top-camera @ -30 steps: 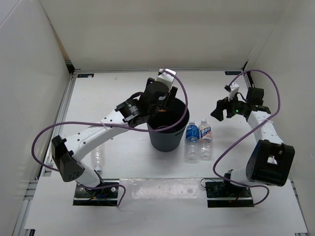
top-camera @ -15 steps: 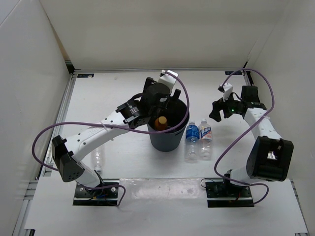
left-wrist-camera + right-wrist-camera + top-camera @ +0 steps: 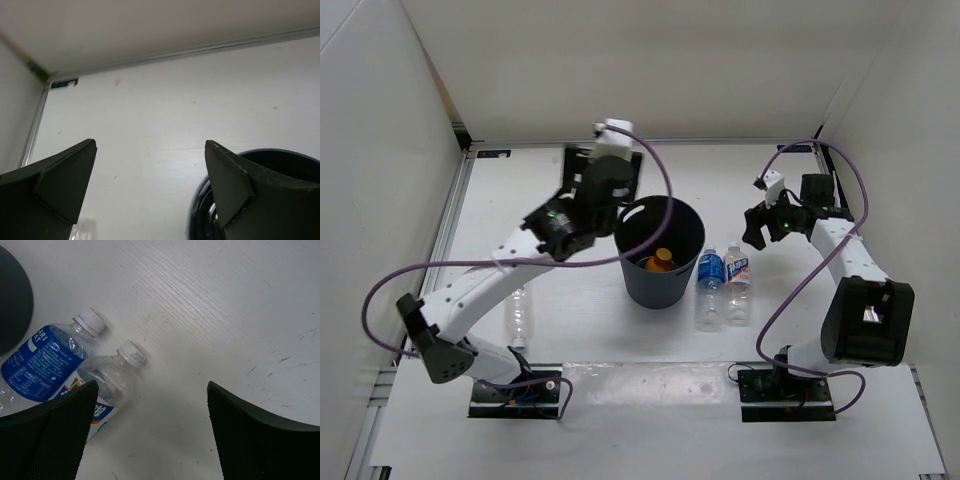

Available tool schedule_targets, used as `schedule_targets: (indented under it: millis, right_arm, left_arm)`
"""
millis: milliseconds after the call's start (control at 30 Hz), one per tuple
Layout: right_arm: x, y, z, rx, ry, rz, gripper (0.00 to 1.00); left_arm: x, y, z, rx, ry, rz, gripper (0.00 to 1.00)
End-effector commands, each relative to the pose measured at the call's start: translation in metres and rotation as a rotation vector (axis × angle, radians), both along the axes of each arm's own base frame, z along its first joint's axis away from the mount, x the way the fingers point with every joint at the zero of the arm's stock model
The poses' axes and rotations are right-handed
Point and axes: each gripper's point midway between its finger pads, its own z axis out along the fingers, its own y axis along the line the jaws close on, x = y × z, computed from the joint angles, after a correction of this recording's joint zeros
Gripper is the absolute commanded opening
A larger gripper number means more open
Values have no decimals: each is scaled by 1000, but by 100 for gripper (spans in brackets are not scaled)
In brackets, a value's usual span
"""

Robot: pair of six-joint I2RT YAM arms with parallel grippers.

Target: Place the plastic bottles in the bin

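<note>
The dark bin (image 3: 638, 285) stands mid-table, and the short orange bottle (image 3: 661, 260) lies inside it. The blue-labelled bottle (image 3: 710, 274) and the white-and-blue-labelled bottle (image 3: 738, 274) lie side by side just right of the bin, caps pointing to the back. My left gripper (image 3: 605, 168) is open and empty, raised behind and left of the bin; its view (image 3: 150, 145) shows the bin rim (image 3: 280, 156) at lower right. My right gripper (image 3: 757, 225) is open and empty, behind and right of the two bottles (image 3: 42, 362) (image 3: 112, 380), as its view (image 3: 152, 385) shows.
Another clear bottle (image 3: 523, 320) lies on the table at the left, beside the left arm. White walls enclose the table at the back and on both sides. The bin's side (image 3: 12, 305) shows at the left edge of the right wrist view.
The orange bottle left my left gripper and now lies in the bin. The left gripper moved up, back and left off the bin. The right gripper barely moved.
</note>
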Motion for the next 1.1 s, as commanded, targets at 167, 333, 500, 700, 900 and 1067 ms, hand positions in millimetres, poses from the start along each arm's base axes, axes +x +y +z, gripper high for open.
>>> schedule_targets:
  millis: [167, 333, 500, 700, 900, 1067]
  right_arm:
    - [20, -6, 8, -32, -14, -47, 90]
    - [21, -6, 8, -28, -3, -50, 90]
    - [18, -5, 5, -30, 15, -27, 90]
    - [19, -5, 6, -14, 23, -18, 90]
    - [19, -4, 6, -10, 30, -14, 90]
    - [18, -3, 5, -9, 37, -13, 90]
  left_arm:
    - [-34, 180, -22, -358, 122, 390, 100]
    - [-65, 212, -80, -388, 279, 504, 100]
    - [-83, 213, -156, -398, 531, 603, 100]
    - [-104, 226, -207, -377, 673, 732, 100]
    - [-114, 232, -230, -335, 772, 751, 100]
    - [-123, 231, -254, -335, 880, 742, 100]
